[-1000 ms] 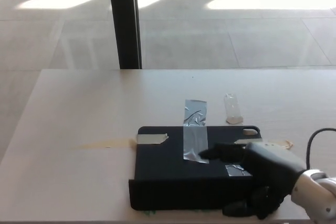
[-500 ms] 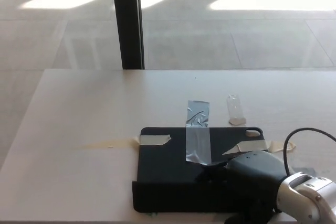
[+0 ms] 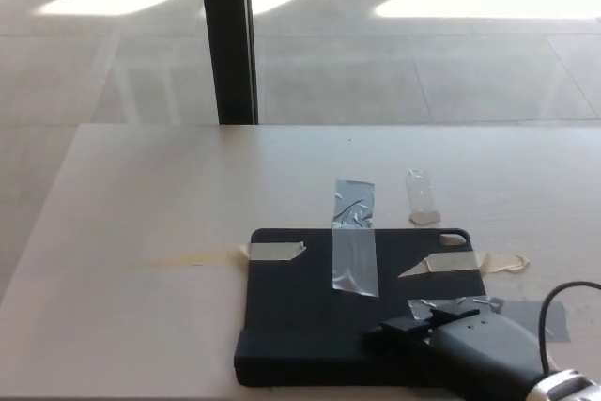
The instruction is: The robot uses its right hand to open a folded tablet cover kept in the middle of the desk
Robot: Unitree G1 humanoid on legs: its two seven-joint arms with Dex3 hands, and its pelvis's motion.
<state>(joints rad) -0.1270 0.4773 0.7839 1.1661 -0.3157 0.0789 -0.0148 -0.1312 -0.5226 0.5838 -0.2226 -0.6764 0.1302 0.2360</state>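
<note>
A black folded tablet cover (image 3: 300, 307) lies flat near the front edge of the pale desk (image 3: 169, 194), held down by strips of silver and beige tape. My right hand (image 3: 451, 349) comes in from the bottom right and rests low over the cover's front right corner. Its black fingers (image 3: 399, 335) point left across the cover's top near the front edge. I cannot see whether they hold the cover's edge. My left hand does not show.
A silver tape strip (image 3: 354, 232) crosses the cover's back edge. A small clear piece (image 3: 420, 196) lies on the desk behind the cover. A dark pillar (image 3: 227, 35) stands beyond the desk's far edge, on a sunlit tiled floor.
My right hand has drawn back toward the bottom edge of the picture and sunk lower, uncovering more of the cover's right side and its tape. The camera shifted slightly.
</note>
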